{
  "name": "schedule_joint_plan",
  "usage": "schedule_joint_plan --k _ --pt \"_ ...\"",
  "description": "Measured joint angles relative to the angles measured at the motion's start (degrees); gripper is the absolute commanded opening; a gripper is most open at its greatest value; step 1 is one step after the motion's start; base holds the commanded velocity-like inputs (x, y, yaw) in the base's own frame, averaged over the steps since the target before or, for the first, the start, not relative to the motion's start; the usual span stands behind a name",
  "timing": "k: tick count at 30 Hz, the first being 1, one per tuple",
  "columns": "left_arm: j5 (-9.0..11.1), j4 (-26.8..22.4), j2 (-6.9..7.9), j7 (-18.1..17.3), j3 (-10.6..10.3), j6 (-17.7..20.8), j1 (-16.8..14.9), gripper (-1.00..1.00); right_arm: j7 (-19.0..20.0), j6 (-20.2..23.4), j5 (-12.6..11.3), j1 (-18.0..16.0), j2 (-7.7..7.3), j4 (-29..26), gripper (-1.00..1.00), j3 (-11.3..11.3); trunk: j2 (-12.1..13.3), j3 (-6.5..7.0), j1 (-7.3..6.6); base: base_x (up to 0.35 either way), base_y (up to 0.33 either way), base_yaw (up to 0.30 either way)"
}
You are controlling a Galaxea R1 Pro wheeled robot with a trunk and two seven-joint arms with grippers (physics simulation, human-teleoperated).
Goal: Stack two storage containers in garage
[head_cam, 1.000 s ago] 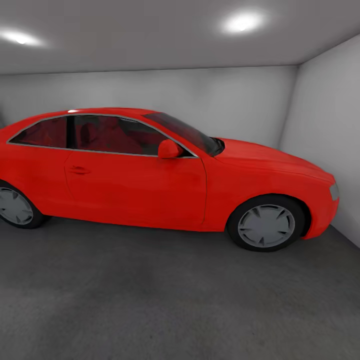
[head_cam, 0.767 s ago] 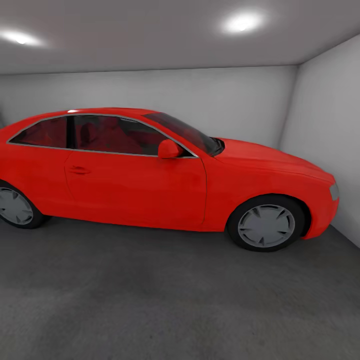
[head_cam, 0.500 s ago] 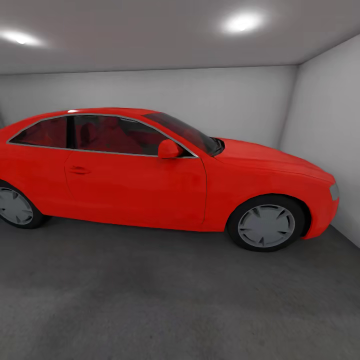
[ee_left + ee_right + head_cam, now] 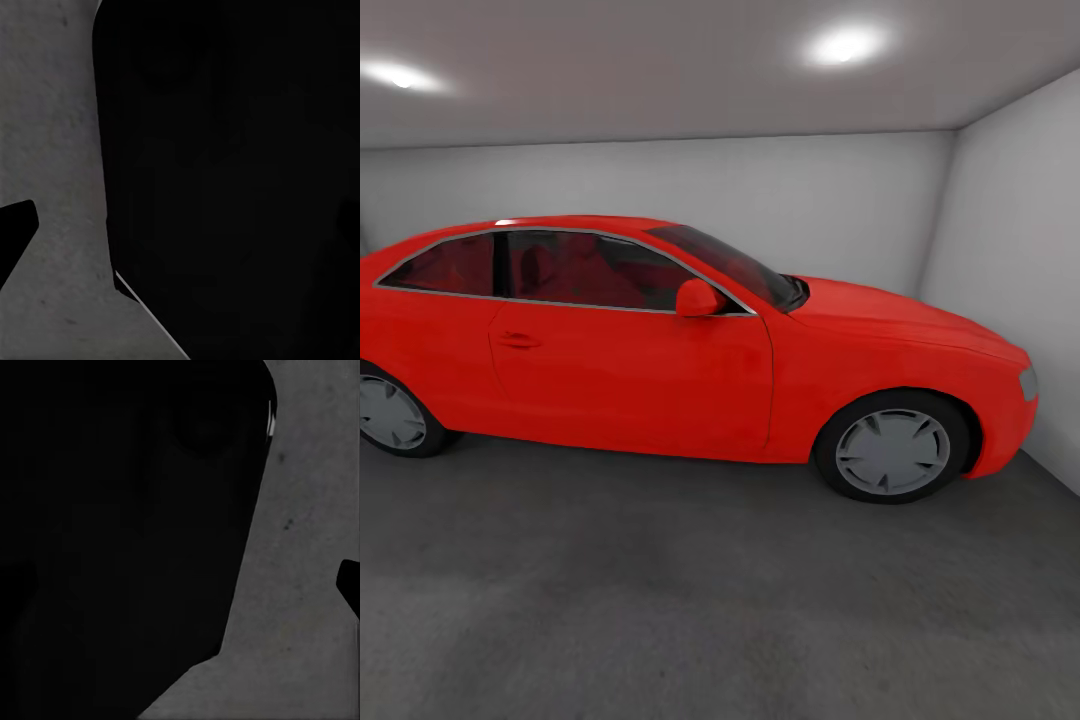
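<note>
I am in the garage, with white-grey walls and a dark grey concrete floor. The two storage containers are out of view, and so is the living room. In the left wrist view a dark fingertip juts in at the picture's edge over the concrete floor, beside a large black body. The right wrist view likewise has a dark fingertip at the edge over the floor, next to a black mass. I cannot tell whether either gripper is open or shut.
A red coupe car stands side-on across the far half of the garage, its nose close to the right wall. Bare concrete stretches from the car's wheels toward me.
</note>
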Motion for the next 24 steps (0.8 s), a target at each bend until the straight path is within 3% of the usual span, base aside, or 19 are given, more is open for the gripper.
schedule_joint_plan --k 4,5,6,24 --pt "0.00 0.00 0.00 0.00 0.00 0.00 0.00 1.00 0.00 0.00 0.00 0.00 0.00 0.00 1.00 1.32 0.00 0.00 0.00 0.000 0.000 0.000" --pt "0.00 0.00 0.00 0.00 0.00 0.00 0.00 1.00 0.00 0.00 0.00 0.00 0.00 0.00 1.00 12.41 0.00 0.00 0.00 0.000 0.000 0.000" --pt "0.00 0.00 0.00 0.00 0.00 0.00 0.00 1.00 0.00 0.00 0.00 0.00 0.00 0.00 1.00 13.05 0.00 0.00 0.00 0.000 0.000 0.000" --pt "0.00 0.00 0.00 0.00 0.00 0.00 0.00 1.00 0.00 0.00 0.00 0.00 0.00 0.00 1.00 13.07 0.00 0.00 0.00 0.000 0.000 0.000"
